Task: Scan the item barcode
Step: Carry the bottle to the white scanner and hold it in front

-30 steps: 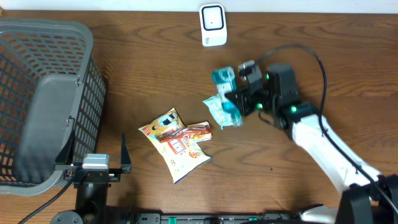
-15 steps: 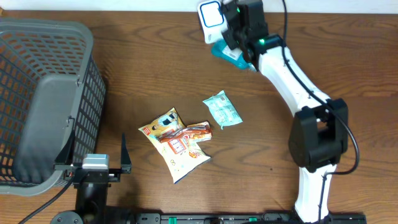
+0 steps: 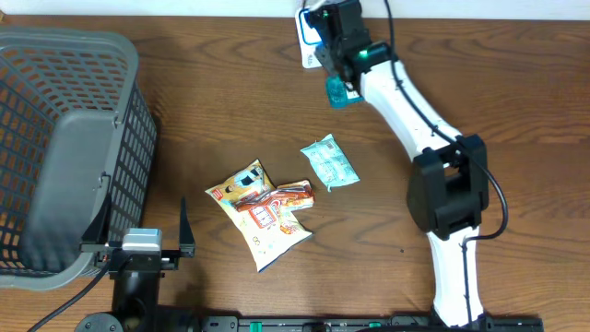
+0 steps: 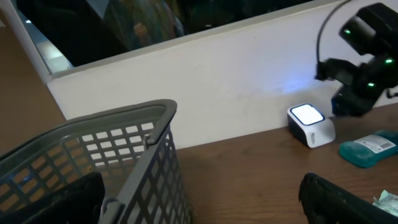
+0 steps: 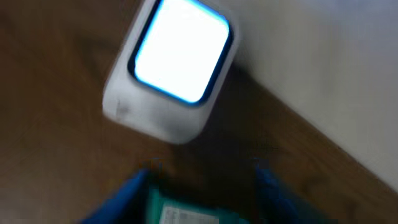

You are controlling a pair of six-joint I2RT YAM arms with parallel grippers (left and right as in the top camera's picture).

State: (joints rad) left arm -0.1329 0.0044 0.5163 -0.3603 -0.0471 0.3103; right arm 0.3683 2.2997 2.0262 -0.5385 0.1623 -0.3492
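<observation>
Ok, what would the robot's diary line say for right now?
step: scan barcode | right gripper: open, at lit scanner | teal packet: on table beside scanner | left gripper: open, near basket

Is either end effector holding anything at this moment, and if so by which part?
Apparently nothing. The teal packet lies on the table beside the scanner, below the right end effector. The left end effector is open and empty.

Matt wood-grain table (image 3: 212, 120), grey plastic basket (image 3: 129, 120), glossy white plastic scanner (image 4: 311, 126), shiny foil pkts (image 3: 258, 207)
</observation>
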